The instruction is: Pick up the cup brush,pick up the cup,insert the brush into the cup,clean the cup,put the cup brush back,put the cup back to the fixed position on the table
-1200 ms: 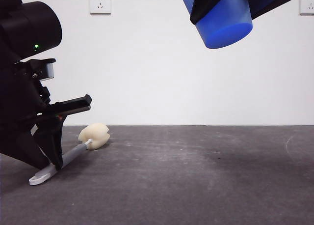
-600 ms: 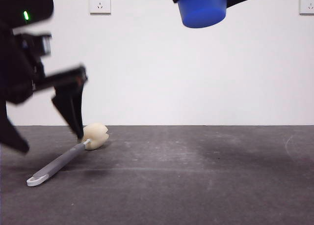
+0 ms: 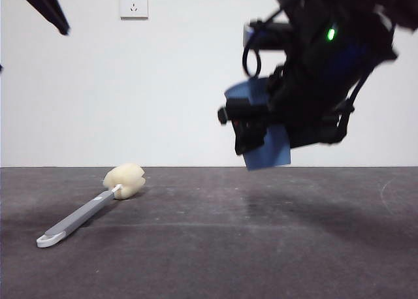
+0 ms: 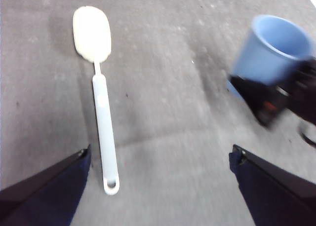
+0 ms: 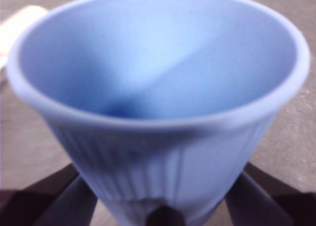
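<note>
A: What had moved since half a second before?

B: The right gripper [image 3: 261,139], jaws clamped on the ribbed blue plastic cup [image 3: 266,142], had dropped low above the dark grey table [image 3: 261,247]. The left gripper [image 4: 160,186] had lifted away, jaws wide.

A: Anything nearby?

B: The grey-handled cup brush [image 3: 88,207] with its cream sponge head lay flat, well apart. A white wall socket [image 3: 133,3] was behind.

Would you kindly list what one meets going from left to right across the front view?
A black gripper tip at the top left corner → the cup brush lying on the table → the wall socket → the blue cup held above the table in the right gripper.
</note>
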Available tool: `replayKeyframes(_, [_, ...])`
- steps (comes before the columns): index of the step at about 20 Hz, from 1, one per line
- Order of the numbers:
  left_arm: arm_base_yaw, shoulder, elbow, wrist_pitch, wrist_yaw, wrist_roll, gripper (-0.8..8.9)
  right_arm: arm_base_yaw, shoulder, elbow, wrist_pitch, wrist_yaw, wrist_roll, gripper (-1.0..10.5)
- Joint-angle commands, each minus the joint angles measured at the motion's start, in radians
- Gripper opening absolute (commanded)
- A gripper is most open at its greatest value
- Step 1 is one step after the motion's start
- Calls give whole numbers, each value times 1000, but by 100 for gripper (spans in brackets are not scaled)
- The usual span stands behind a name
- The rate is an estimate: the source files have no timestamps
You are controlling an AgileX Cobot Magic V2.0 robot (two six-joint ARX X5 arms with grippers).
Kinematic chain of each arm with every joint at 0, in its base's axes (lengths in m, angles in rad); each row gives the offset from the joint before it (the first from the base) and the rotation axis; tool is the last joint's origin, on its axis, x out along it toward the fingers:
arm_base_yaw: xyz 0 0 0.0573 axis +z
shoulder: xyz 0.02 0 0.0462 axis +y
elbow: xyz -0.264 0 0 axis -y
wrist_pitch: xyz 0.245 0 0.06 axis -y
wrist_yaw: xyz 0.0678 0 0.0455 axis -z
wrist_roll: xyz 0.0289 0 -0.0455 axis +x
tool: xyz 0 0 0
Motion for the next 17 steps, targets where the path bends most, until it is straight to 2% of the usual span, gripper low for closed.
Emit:
replayKeyframes(1, [-4, -34, 2, -38, 6, 19, 471, -33, 67, -7, 54, -2, -17, -12])
replayKeyframes(6, [-4, -47, 2, -49, 9, 20, 470, -109, 163, -7, 175, -67, -19, -12])
replayKeyframes(8, [-4, -47, 2, -49, 8, 24, 470, -132, 184, -7, 193, -130, -18, -12])
replayKeyframes(12, [-4, -47, 2, -48, 6, 24, 471, -168, 234, -7, 204, -201, -15, -12])
replayKeyframes(17, [-4, -47, 2, -48, 4, 24, 471, -169, 235, -7, 166, -214, -16, 3])
